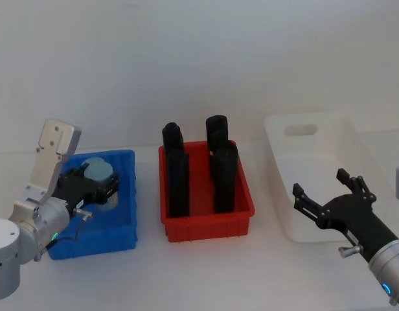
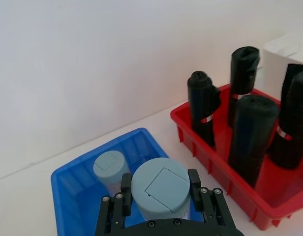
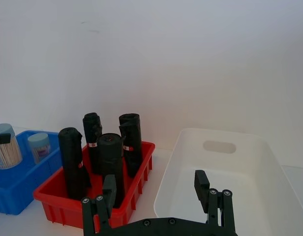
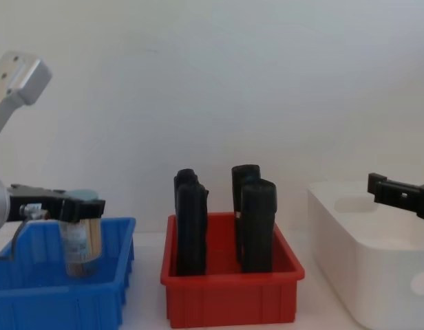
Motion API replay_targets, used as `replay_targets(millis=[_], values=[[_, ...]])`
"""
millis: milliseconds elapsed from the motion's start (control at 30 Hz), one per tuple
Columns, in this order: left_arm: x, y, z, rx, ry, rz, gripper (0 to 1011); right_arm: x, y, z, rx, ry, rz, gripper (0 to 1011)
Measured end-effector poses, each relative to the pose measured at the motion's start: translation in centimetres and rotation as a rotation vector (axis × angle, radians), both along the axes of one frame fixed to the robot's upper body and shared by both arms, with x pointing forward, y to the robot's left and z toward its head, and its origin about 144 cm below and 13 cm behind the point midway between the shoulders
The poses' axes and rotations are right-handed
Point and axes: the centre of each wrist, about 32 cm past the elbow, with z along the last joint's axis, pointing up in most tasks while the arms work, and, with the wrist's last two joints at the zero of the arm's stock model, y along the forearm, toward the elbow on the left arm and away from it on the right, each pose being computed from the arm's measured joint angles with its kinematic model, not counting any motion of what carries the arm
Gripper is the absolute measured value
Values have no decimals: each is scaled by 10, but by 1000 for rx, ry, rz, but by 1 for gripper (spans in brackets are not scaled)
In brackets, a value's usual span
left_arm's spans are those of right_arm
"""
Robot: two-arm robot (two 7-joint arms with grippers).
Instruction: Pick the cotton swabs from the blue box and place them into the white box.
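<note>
Clasping a clear, blue-lidded swab tub (image 2: 160, 189), the left gripper (image 2: 160, 178) hovered over the blue plastic bin (image 2: 68, 189). The right gripper (image 1: 320, 183) gaped, near right.

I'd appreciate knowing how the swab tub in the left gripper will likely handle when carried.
Probably light: the cotton swab tub is clear plastic holding swabs. Its smooth round wall might slip in the left gripper. Tipped over, it may roll.

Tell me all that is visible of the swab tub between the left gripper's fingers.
The cotton swab tub is a small clear cylinder with a pale blue lid, packed with tan-stemmed swabs. It is held upright in the blue box, near a second tub. The left gripper is shut on its upper part.
</note>
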Motion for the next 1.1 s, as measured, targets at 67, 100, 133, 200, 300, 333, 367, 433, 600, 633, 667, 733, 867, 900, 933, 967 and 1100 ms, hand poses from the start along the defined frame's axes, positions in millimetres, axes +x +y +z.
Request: replay_targets(millis=[67, 100, 133, 200, 300, 333, 367, 433, 600, 633, 667, 733, 867, 900, 933, 967, 1100], values=[[-1, -2, 7, 2, -1, -24, 686, 0, 0, 0, 0, 0, 0, 1001], [-2, -3, 10, 3, -2, -35, 686, 0, 0, 0, 0, 0, 0, 1001], [-3, -4, 14, 4, -2, -51, 686, 0, 0, 0, 0, 0, 0, 1001], [-3, -6, 18, 5, -2, -69, 686, 0, 0, 0, 0, 0, 0, 1001], [-5, -8, 27, 6, 0, -109, 686, 0, 0, 0, 0, 0, 0, 1001], [-5, -10, 31, 6, 0, -131, 686, 0, 0, 0, 0, 0, 0, 1001], [-5, -11, 33, 6, 0, -142, 686, 0, 0, 0, 0, 0, 0, 1001], [-6, -12, 38, 6, -1, -163, 686, 0, 0, 0, 0, 0, 0, 1001], [-6, -18, 51, 2, 3, -240, 686, 0, 0, 0, 0, 0, 0, 1001], [-6, -19, 53, 1, 5, -251, 686, 0, 0, 0, 0, 0, 0, 1001], [-6, -20, 56, -1, 6, -274, 686, 0, 0, 0, 0, 0, 0, 1001], [-6, -22, 59, -3, 6, -295, 686, 0, 0, 0, 0, 0, 0, 1001], [-5, -26, 66, -12, 9, -346, 686, 0, 0, 0, 0, 0, 0, 1001], [-5, -26, 67, -13, 10, -354, 686, 0, 0, 0, 0, 0, 0, 1002], [-5, -28, 69, -17, 12, -372, 686, 0, 0, 0, 0, 0, 0, 1001], [-5, -29, 70, -19, 13, -380, 686, 0, 0, 0, 0, 0, 0, 1001], [-4, -33, 75, -30, 19, -423, 686, 0, 0, 0, 0, 0, 0, 1002]])
